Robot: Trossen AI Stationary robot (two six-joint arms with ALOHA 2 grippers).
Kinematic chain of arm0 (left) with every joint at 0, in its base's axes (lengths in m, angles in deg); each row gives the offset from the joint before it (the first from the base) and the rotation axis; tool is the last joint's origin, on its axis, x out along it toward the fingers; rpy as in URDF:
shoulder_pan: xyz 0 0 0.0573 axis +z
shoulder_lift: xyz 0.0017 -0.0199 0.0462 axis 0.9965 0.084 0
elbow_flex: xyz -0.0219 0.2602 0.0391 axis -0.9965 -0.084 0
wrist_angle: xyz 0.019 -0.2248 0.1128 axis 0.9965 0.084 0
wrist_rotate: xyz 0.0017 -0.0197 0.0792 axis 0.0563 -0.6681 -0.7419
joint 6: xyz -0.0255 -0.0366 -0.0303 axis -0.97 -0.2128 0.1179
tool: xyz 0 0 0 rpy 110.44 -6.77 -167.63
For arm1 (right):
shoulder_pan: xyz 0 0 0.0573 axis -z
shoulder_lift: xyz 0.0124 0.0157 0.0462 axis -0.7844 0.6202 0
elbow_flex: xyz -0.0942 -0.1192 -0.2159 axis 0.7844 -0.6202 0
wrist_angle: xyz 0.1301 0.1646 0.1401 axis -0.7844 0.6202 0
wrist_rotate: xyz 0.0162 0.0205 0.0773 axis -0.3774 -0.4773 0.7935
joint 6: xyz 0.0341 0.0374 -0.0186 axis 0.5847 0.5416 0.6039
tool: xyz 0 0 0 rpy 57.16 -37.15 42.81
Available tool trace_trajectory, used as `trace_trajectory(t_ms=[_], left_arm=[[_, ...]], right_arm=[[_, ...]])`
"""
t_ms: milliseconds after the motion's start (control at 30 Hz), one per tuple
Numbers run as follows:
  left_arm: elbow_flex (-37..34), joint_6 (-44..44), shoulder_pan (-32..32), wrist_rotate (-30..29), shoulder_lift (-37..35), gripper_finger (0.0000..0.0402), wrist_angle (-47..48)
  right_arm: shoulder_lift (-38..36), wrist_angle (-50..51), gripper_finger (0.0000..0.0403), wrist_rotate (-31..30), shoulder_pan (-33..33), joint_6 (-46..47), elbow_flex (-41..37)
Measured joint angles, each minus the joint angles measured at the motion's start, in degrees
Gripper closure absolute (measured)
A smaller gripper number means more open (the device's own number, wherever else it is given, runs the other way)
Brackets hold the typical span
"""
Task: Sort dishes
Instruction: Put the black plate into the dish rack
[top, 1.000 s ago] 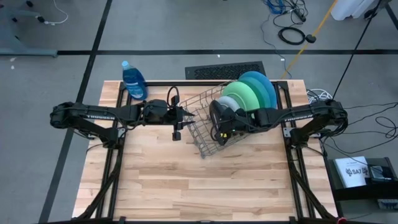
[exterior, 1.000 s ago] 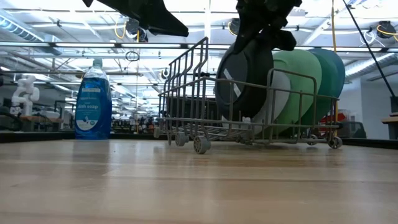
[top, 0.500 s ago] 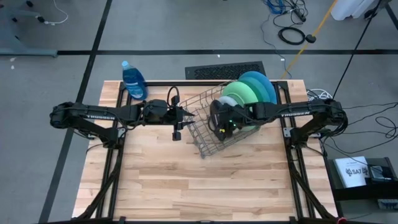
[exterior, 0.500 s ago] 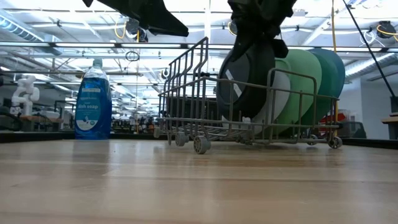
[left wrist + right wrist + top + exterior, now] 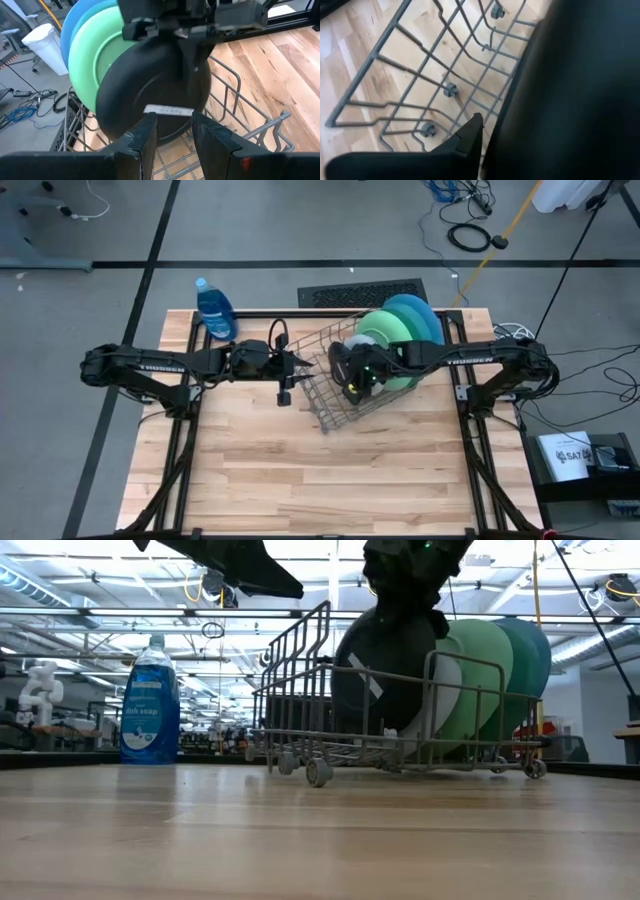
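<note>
A grey wire rack (image 5: 335, 395) stands on the wooden table, right of centre. In its right half, green, pale and blue plates (image 5: 400, 325) stand on edge between the wires. A black round dish (image 5: 150, 80) stands upright in front of them, with my right gripper (image 5: 405, 595) shut on its top. My left gripper (image 5: 300, 364) hovers open at the rack's left end, pointing at the dish; nothing lies between its fingers (image 5: 147, 137). My right gripper pinches the black dish's upper rim (image 5: 170, 47), coming from above and slanting down from the table's right. One finger (image 5: 192, 60) lies on the face toward the rack's left end; the dish hides the other. The dish stands upright, its lower edge (image 5: 385, 732) down among the rack's wires.
A blue dish soap bottle (image 5: 214, 310) stands at the table's far left corner. The rack's left half (image 5: 435, 75) holds no dishes. Bare table spreads across the whole near half (image 5: 320, 470).
My right gripper has carried the black dish a little toward the rack's left end and the table's far edge, and slightly down, away from the standing plates. The rack has shifted a bit toward the table's left.
</note>
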Motion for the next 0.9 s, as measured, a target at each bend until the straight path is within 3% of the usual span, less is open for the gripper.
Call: trace_trajectory(t_ms=[233,333,533,900], left_arm=[[0.0,-0.6,0.0,0.0,0.0,0.0275,-0.1],[0.0,-0.6,0.0,0.0,0.0,0.0275,-0.1],[0.0,-1.2,0.3,0.0,0.0,0.0275,-0.1],[0.0,-1.0,0.3,0.0,0.0,0.0275,0.1]], right_arm=[[0.2,-2.5,0.0371,3.1,0.9,-0.9,0.1],[0.5,-1.5,0.0369,3.5,1.8,2.4,0.1],[0.5,-0.6,0.0312,2.7,1.7,5.5,-0.1],[0.0,-0.3,0.0352,1.8,0.5,9.7,-0.1]])
